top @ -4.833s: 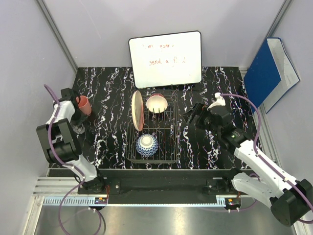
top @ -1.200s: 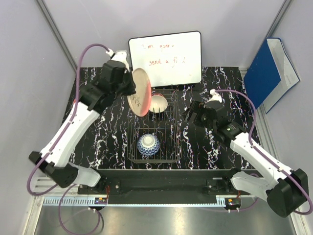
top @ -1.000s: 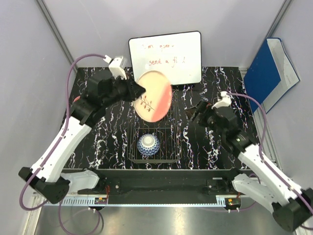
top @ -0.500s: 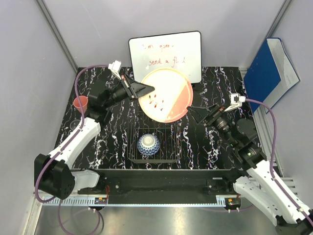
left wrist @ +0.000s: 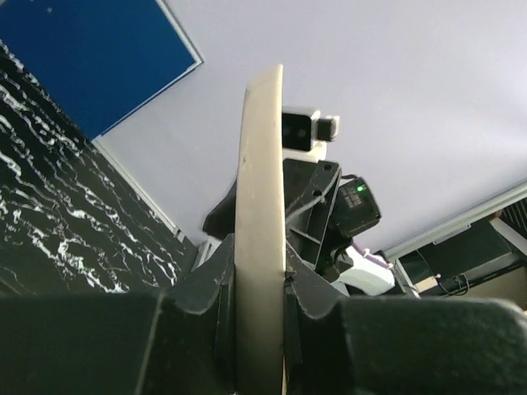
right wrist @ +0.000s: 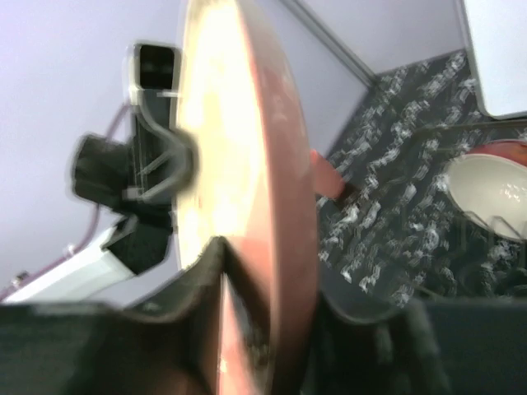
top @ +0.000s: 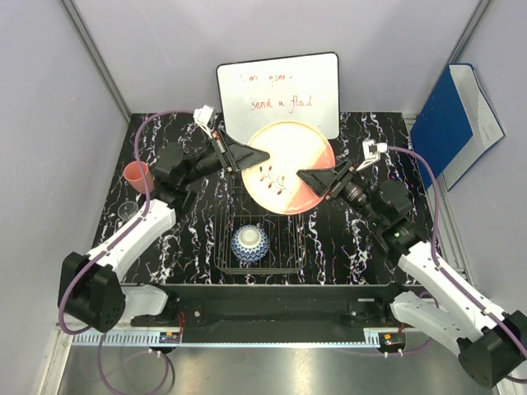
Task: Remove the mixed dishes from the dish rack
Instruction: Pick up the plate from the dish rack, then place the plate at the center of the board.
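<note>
The pale pinkish-cream round plate hangs in the air between the two claws. Its decorated face is tilted up toward the overhead camera, and both wrist cameras see it edge-on. The left claw is clamped on the plate's left rim. The right claw straddles the opposite rim, but the blur hides whether it has bitten down. The line from one claw to the other runs straight across the plate.

Under both claws lies a black tabletop veined with white, enclosed by pale lilac walls. A whiteboard stands behind the claws, and a blue folder leans far out past the right claw.

The black wire dish rack sits directly below the claws. It holds a blue-and-white patterned bowl nearer the arm bases and a cream bowl beneath the plate. A salmon-pink cup stands on the tabletop well outside the left claw.
</note>
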